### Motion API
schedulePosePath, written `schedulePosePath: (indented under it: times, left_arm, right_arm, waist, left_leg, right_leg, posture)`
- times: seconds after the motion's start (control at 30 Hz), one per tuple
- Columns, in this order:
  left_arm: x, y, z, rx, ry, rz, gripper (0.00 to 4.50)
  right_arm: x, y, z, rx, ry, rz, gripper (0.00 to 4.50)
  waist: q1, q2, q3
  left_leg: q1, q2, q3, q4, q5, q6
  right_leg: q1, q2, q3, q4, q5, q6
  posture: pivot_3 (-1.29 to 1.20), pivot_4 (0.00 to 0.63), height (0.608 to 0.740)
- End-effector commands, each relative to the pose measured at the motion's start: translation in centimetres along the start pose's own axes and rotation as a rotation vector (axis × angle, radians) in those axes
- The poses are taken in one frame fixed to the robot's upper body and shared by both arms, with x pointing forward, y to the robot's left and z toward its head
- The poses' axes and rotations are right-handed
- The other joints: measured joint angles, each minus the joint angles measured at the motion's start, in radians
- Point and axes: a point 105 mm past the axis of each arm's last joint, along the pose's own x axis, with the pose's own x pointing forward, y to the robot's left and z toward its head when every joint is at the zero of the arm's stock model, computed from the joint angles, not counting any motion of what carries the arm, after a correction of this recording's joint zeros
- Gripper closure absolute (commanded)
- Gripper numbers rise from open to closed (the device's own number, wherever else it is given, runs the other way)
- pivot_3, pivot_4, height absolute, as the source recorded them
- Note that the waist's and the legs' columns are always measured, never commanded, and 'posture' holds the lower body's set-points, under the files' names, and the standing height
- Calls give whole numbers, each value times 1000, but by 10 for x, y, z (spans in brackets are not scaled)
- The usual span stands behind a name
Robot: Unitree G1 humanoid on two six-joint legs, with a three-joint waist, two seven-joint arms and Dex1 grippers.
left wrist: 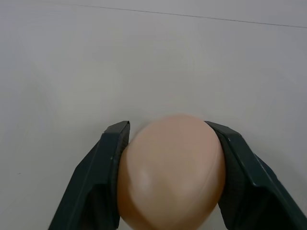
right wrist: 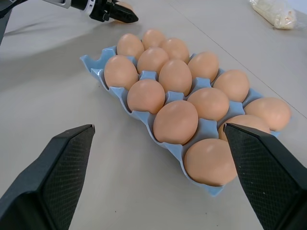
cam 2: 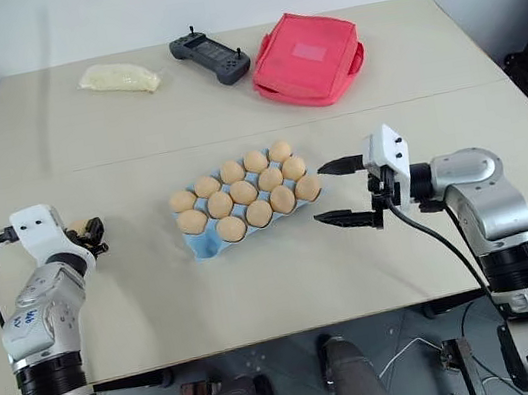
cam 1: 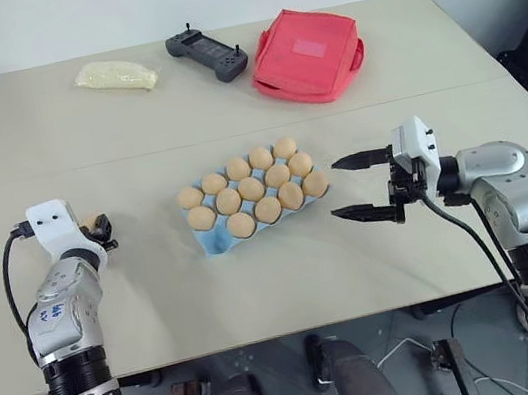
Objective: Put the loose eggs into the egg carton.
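Note:
One loose egg point(left wrist: 172, 172), tan-orange, sits between the two black fingers of my left gripper point(left wrist: 167, 127), which is shut on it just above the table at the left point(cam 1: 97, 230). The light blue egg carton point(cam 1: 213, 244) lies mid-table to the right of that gripper, with several eggs point(cam 1: 251, 188) in its cups. Its near-left corner cup point(right wrist: 97, 61) is empty. My right gripper point(cam 1: 353, 186) stands open just off the carton's right end, pointing at it, with nothing between its fingers point(right wrist: 57, 167).
At the back of the table lie a red fabric pouch point(cam 1: 306, 54), a black handheld controller point(cam 1: 207, 53) and a pale yellow bag point(cam 1: 117, 76). Bare tabletop point(cam 1: 161, 306) lies between my left gripper and the carton and along the front edge.

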Motion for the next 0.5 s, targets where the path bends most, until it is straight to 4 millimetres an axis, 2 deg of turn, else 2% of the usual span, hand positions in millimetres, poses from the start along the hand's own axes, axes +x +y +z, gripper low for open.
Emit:
schedulePosePath:
  times: [0.03, 0.3, 0.5]
  left_arm:
    - [-12, -21, 34, 64, -122, -132, 2495]
    - [-52, -85, 64, 112, -271, -594, 2495]
    - [-88, -125, 58, 156, -232, -941, 2495]
  right_arm:
    - [-12, -7, 14, -44, -28, -32, 0]
    - [-19, -2, 18, -67, -75, -18, 0]
    - [-19, 5, 15, -60, -58, 4, 0]
  waist:
    - [0, 0, 0]
    - [-1, 0, 0]
    - [-2, 0, 0]
  left_leg:
    - [0, 0, 0, 0, 0, 0]
    - [0, 0, 0, 0, 0, 0]
    - [0, 0, 0, 0, 0, 0]
  right_leg:
    - [0, 0, 0, 0, 0, 0]
    - [0, 0, 1, 0, 0, 0]
    - [0, 1, 1, 0, 0, 0]
  posture:
    - [0, 150, 740]
    - [0, 150, 740]
    - [0, 150, 740]
